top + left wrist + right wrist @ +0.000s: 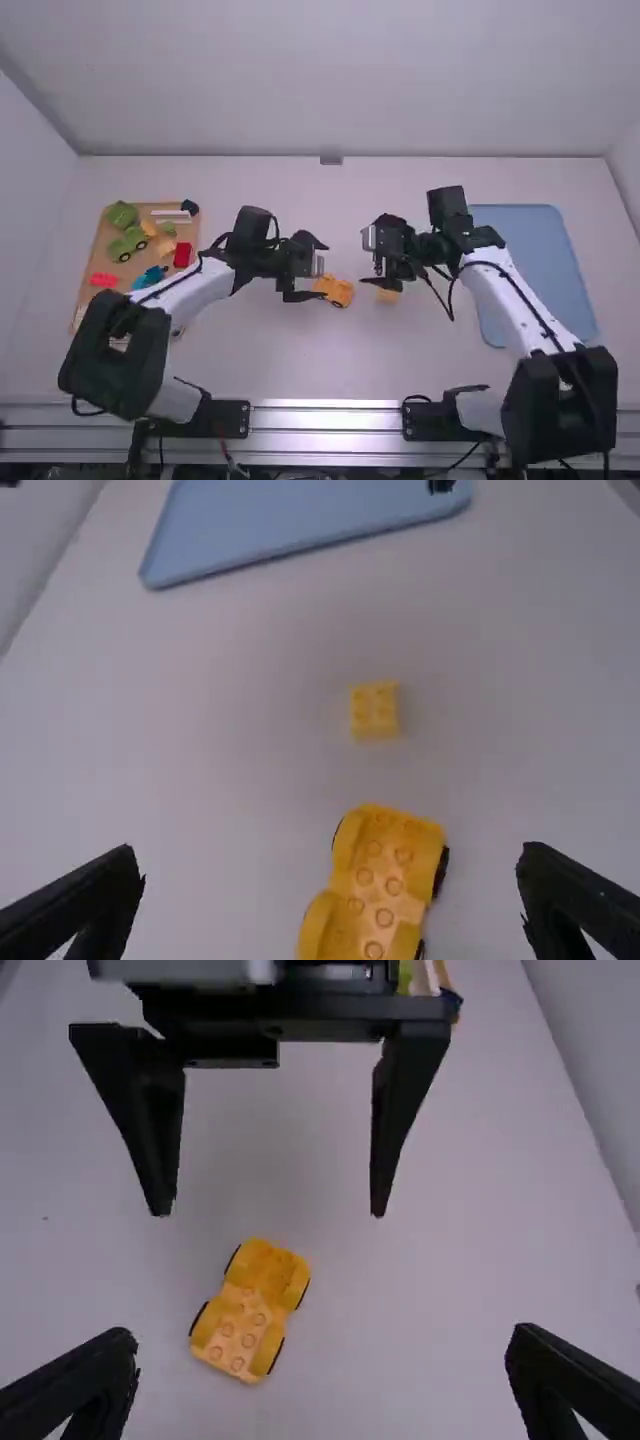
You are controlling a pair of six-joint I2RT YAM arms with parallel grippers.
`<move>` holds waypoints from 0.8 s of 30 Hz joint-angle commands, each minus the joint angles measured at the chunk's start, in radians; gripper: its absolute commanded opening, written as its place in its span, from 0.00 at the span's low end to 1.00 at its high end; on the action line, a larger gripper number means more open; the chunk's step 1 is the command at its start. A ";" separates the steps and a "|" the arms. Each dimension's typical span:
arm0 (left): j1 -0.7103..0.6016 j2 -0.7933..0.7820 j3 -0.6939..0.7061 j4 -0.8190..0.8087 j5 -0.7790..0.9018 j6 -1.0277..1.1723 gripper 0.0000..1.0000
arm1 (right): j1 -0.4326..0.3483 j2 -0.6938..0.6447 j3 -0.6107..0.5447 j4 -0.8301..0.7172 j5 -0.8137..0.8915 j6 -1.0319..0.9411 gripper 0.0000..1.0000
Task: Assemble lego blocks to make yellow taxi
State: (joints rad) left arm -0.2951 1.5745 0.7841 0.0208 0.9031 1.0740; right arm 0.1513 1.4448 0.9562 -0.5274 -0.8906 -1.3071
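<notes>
In the high view, the left gripper (318, 270) hangs near the middle of the desk (300, 360), its fingers spread wide with nothing pinched between them. The right gripper (367, 261) faces it from three o'clock, also spread and empty (the two point nearly tip to tip).

The task's yellow car base (334, 291) rests on the desk near the middle, at about five o'clock from the left gripper (close below a fingertip in that view). It stands upright on dark wheels, its rows of studs facing up. A small yellow block (387, 295) lies at three o'clock from the base, apart from it and near the right gripper, with its studs up too.

At the desk's nine o'clock is a wooden tray (190, 232) (quite a mixed lot). Green blocks (122, 214) lie toward its eleven o'clock, white pieces (170, 213) toward twelve, a red block (182, 255) at about three, blue pieces (150, 277) toward five and a pinkish-red block (104, 280) toward eight. A blue tray (535, 280) lies flat at the desk's three o'clock (beyond the right arm's white link).
</notes>
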 commanded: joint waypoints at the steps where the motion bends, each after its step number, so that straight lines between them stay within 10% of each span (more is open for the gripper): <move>1: 0.035 0.060 0.017 0.021 0.100 0.016 0.99 | -0.068 0.074 -0.054 0.034 -0.160 -0.027 0.99; 24: 0.093 0.282 0.140 -0.030 0.179 0.100 0.99 | -0.238 0.511 -0.143 0.083 -0.153 -0.268 0.89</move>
State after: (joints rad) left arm -0.2050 1.8492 0.9104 -0.0032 1.0824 1.1656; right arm -0.0727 1.9400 0.8402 -0.4576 -1.0370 -1.5360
